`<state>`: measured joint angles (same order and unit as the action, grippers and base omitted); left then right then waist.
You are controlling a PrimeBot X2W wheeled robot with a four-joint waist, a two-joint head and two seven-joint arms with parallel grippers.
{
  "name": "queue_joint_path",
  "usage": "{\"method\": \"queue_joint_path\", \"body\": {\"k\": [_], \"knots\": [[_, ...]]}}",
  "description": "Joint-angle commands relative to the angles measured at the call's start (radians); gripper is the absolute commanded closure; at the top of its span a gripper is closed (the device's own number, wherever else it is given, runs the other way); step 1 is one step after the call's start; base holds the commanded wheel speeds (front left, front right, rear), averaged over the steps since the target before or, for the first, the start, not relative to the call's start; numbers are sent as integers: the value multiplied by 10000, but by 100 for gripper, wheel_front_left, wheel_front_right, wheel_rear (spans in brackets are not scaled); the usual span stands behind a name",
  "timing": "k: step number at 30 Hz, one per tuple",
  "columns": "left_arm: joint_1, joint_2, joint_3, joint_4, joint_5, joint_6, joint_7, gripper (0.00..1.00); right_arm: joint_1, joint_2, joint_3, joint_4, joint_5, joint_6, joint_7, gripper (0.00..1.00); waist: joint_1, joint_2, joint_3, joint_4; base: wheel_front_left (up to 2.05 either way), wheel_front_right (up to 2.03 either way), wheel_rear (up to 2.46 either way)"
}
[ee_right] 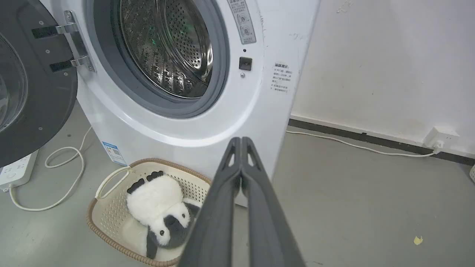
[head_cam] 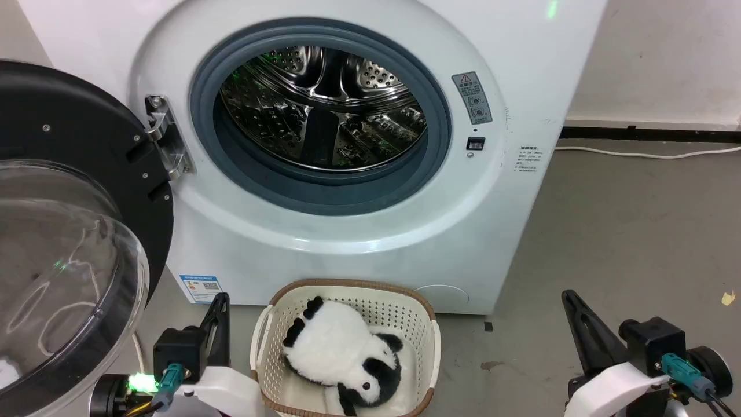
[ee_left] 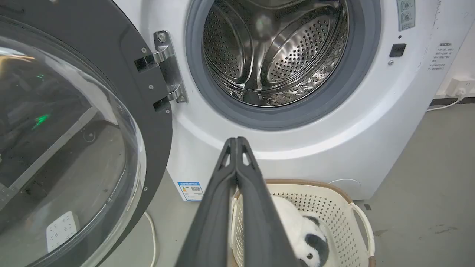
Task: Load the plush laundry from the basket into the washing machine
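Note:
The plush laundry (head_cam: pixel 341 356), a fluffy black-and-white toy, lies in the cream basket (head_cam: pixel 425 324) on the floor in front of the washing machine (head_cam: pixel 324 243). The machine's door (head_cam: pixel 75 231) stands swung open to the left, and the steel drum (head_cam: pixel 321 107) looks empty. My left gripper (head_cam: pixel 222 299) is shut with nothing in it, left of the basket. My right gripper (head_cam: pixel 568 296) is shut and empty, well to the right of the basket. In the left wrist view the shut fingers (ee_left: pixel 236 141) rise over the basket (ee_left: pixel 334 200) and toy (ee_left: pixel 300 230). The right wrist view shows toy (ee_right: pixel 156 200) and basket (ee_right: pixel 107 207) lower left.
A white cable (ee_right: pixel 55 178) and a power strip (ee_right: pixel 16 172) lie on the floor under the open door. Another cable (head_cam: pixel 642 153) runs along the wall at the right to a socket (ee_right: pixel 441 137). Grey floor (head_cam: pixel 625 243) stretches right of the machine.

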<state>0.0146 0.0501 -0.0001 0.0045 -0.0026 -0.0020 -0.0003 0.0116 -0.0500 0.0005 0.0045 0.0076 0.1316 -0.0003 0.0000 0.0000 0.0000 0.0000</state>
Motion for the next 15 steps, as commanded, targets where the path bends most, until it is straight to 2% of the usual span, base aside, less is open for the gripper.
{"method": "queue_joint_path", "body": {"k": [1, 15], "knots": [[-146, 1, 1, -45, 26, 20, 3, 100, -116, -2, -5, -45, -76, -9, 3, 100, 0, 0, 0, 0, 0, 0, 0], [-146, 1, 1, -45, 26, 20, 3, 100, -116, -2, -5, -45, -76, -9, 3, 100, 0, 0, 0, 0, 0, 0, 0]]}}
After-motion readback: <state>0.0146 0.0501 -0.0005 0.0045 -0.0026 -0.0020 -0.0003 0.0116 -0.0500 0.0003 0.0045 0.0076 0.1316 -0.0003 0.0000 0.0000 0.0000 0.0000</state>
